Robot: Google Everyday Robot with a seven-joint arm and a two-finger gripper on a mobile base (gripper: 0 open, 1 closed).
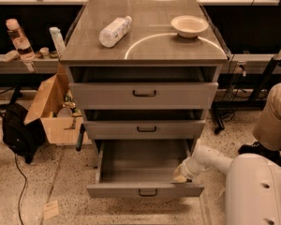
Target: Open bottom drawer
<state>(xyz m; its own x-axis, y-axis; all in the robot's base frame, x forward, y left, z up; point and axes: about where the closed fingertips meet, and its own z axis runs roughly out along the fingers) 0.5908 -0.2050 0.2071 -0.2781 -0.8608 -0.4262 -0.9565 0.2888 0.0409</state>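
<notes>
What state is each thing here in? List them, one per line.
bottom drawer: pulled out, visible inside bare
middle drawer: partly pulled out
top drawer: partly pulled out
bottle: lying on its side on the cabinet top
bowl: upright on the cabinet top
box: open, on the floor
gripper: low, at the bottom drawer's front right corner

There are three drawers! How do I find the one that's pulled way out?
Find the grey metal cabinet in the middle of the room. Go down past its tall top drawer and the middle drawer to the low-fronted grey bottom drawer by the floor. It alone is pulled far out, showing its plain grey inside, with the robot's white gripper at its right front corner.
</notes>
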